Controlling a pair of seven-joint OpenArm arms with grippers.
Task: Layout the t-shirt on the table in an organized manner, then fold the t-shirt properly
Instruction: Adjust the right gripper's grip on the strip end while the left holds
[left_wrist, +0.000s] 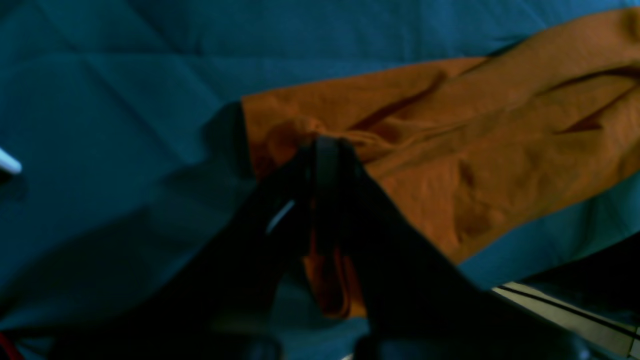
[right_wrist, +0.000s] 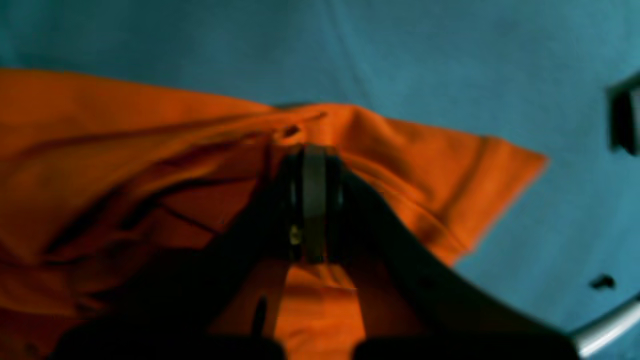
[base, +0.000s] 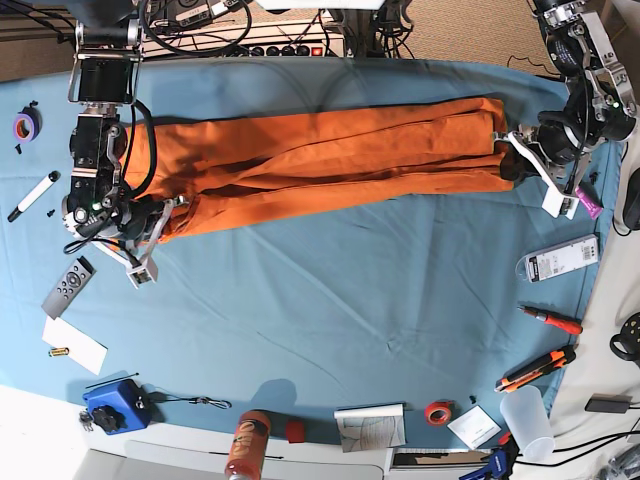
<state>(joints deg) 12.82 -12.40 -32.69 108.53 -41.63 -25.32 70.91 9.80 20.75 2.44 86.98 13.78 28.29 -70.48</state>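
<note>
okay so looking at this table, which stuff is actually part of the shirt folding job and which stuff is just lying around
Part of the job:
- t-shirt, orange, stretched between both grippers
- table with teal cloth
- left gripper, right gripper, both shut on the shirt

Lying about:
- marker
- remote
- purple tape roll
- screwdriver
- plastic cup
</note>
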